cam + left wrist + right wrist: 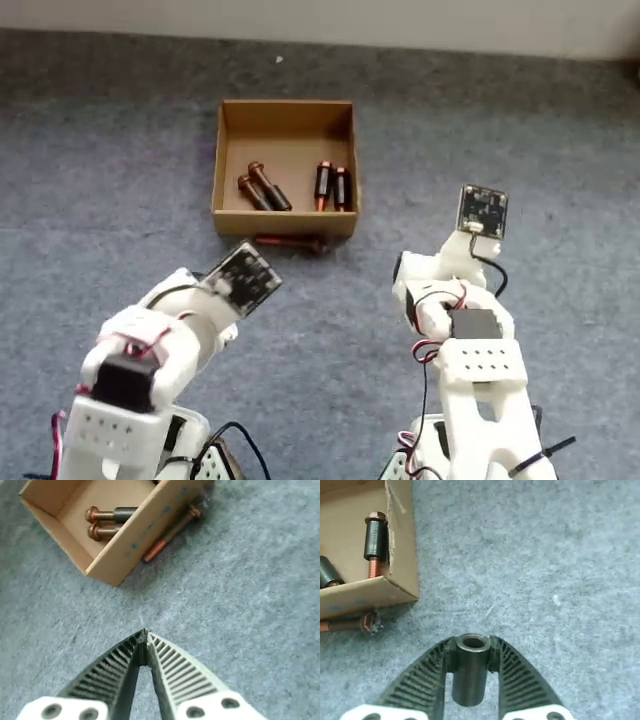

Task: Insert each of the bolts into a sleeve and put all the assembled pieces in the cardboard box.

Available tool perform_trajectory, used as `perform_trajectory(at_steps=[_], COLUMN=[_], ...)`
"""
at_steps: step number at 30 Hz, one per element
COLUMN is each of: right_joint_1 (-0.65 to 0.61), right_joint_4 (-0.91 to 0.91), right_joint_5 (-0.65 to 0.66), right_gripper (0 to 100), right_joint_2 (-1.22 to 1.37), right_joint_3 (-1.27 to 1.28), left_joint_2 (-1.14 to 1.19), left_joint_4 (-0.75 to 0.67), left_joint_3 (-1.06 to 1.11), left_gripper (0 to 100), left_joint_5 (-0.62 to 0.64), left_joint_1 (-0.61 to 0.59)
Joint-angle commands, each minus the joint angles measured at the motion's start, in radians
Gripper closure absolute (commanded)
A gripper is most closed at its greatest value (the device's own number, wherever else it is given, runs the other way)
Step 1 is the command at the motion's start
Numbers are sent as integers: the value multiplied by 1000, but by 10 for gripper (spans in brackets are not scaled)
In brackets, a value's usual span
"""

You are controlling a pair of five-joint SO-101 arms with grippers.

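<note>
The cardboard box (285,222) stands at the table's far middle, holding several bolts in dark sleeves (270,187). One bare copper bolt (290,241) lies on the carpet against the box's near wall. My left gripper (145,636) is shut and empty, well above the carpet a short way in front of that bolt (170,532) and the box (145,530). My right gripper (471,647) is shut on a dark sleeve (470,675), held upright with its bore facing up, near the box's corner (395,587) and the bolt's head (369,622).
Grey carpet covers the table. The left arm (160,345) and right arm (470,330) sit side by side at the near edge, with open carpet between them and around the box. A pale wall edge runs along the far side.
</note>
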Motion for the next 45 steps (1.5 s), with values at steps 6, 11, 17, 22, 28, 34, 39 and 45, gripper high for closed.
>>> perform_trajectory(at_steps=[6, 11, 17, 22, 28, 34, 39, 45], right_joint_1=[39, 45, 47, 70, 107, 107, 107, 105], right_joint_4=[-28, -28, -28, -28, -28, -28, -28, -28], right_joint_5=[-14, -14, -14, -14, -14, -14, -14, -14], right_gripper=[995, 995, 995, 995, 995, 995, 995, 995], right_joint_2=[-27, -27, -28, -28, -30, -35, -35, -36], right_joint_3=[-8, -8, -8, -10, -16, -19, -19, -19], left_joint_2=[564, 829, 1086, 1253, 1409, 1626, 1805, 1934], left_joint_4=[0, 0, -89, -172, -178, -173, -170, -169], left_joint_3=[-334, -495, -647, -730, -855, -1063, -1251, -1376], left_gripper=[935, 870, 835, 823, 823, 825, 825, 828], left_joint_5=[-118, -187, -226, -226, -226, -226, -224, -224], left_joint_1=[74, 74, 76, 116, 188, 183, 150, 119])
